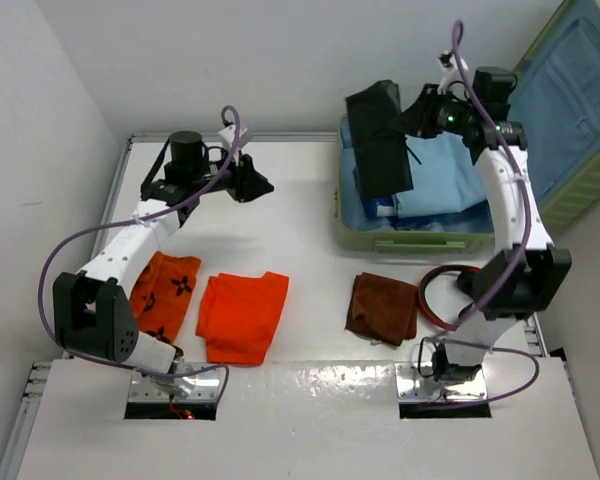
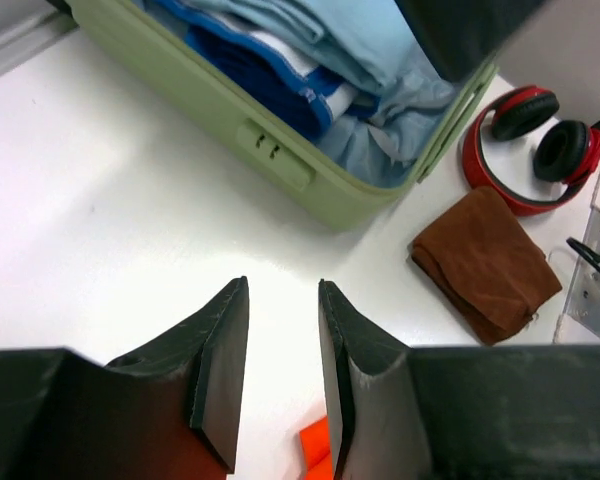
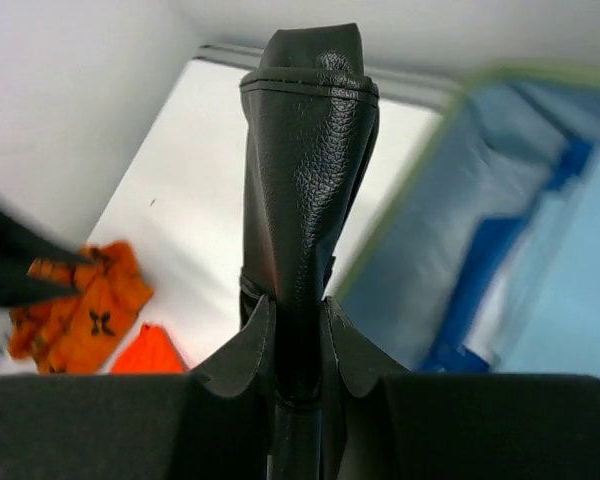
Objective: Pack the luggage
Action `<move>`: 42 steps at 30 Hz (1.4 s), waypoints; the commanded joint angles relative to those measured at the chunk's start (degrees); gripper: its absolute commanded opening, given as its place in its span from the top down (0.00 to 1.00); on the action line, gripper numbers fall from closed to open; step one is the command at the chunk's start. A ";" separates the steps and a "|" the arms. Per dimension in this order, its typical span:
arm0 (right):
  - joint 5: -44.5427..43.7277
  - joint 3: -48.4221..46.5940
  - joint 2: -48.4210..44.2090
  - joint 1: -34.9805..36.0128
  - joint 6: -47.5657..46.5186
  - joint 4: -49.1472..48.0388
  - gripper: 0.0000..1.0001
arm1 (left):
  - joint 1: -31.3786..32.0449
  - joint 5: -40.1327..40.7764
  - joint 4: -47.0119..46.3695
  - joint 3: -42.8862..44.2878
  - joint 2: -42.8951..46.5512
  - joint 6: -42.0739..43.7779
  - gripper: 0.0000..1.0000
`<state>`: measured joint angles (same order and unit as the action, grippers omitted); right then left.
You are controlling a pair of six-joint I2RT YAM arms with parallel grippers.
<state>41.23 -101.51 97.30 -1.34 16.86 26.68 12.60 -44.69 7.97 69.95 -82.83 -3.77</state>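
Luggage [image 1: 380, 240] lies beneath right hand [image 3: 296, 322] pinching black leather pouch [image 3: 305, 150].

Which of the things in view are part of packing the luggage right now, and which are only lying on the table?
In the job:
luggage, open; black leather bag, gripped by the right hand; light blue clothes already inside.

Lying loose, probably awaiting packing:
patterned orange cloth; plain orange cloth; brown cloth; red headphones.
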 commanded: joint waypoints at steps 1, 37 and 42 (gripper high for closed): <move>2.01 -0.44 6.48 -5.41 11.42 -0.92 1.00 | -0.47 -0.58 -1.81 -2.71 2.06 -1.59 0.64; -21.02 -21.10 28.40 3.45 6.79 -5.06 0.16 | 1.36 27.08 10.56 -10.18 7.84 -7.22 0.15; -21.89 -11.62 11.89 3.81 1.51 -3.30 0.16 | 9.54 37.63 18.13 -18.00 17.24 -7.22 0.12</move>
<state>20.34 -115.39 123.26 2.39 23.27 24.84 18.13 -16.51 18.98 55.75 -70.50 -10.50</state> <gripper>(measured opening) 0.841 0.873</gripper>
